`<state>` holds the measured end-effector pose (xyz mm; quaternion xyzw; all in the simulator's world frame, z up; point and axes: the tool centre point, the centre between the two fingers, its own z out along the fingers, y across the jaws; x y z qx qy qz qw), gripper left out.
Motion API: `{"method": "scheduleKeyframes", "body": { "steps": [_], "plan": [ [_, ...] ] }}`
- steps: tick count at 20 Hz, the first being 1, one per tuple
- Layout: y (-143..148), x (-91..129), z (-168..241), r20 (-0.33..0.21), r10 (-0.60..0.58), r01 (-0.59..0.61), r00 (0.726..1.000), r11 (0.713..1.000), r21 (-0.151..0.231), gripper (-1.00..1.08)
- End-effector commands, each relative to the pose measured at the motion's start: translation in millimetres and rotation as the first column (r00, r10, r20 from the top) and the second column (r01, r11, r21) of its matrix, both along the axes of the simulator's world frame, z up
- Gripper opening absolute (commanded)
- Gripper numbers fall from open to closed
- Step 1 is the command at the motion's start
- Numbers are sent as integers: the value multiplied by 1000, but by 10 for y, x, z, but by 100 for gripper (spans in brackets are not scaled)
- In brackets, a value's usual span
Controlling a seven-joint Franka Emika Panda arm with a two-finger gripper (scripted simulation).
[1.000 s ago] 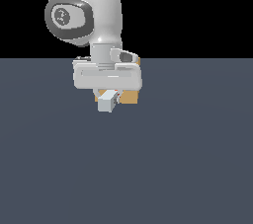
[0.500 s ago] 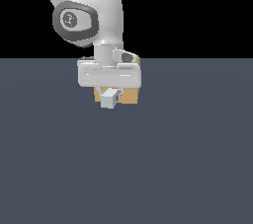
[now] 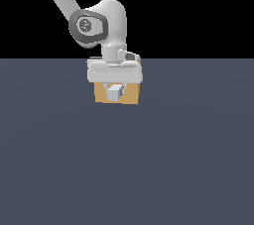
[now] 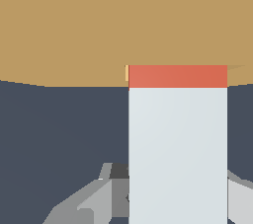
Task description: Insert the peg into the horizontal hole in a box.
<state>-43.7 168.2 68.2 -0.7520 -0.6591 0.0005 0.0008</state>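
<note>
The peg sits between the fingers of the gripper, which is closed on its white half; in the wrist view the white length runs out from the fingers toward the box, and only a short strip of the red-orange half shows where the bar meets the tan face. The rest of the red-orange half is out of sight there, so it appears to have gone into the hole, of which only a thin lighter sliver shows at the peg's edge. In the exterior view the white end of the peg points toward the camera, in front of the middle of the box, with a small touch of red just above it. The gripper's wide pale body covers the top of the box, and the hole cannot be seen in that view. The arm rises above the box and is cut off at the picture's upper edge. The box rests on a flat dark blue-grey floor, and behind the box the background is plain black
</note>
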Motion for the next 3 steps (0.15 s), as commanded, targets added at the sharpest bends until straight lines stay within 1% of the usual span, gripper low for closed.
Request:
{"method": "scheduleKeyframes", "body": {
  "steps": [1,3],
  "plan": [
    [70,27,14,3,-2,2,1000,1000,0,-100],
    [85,30,13,3,-2,2,1000,1000,0,-100]
  ]
}}
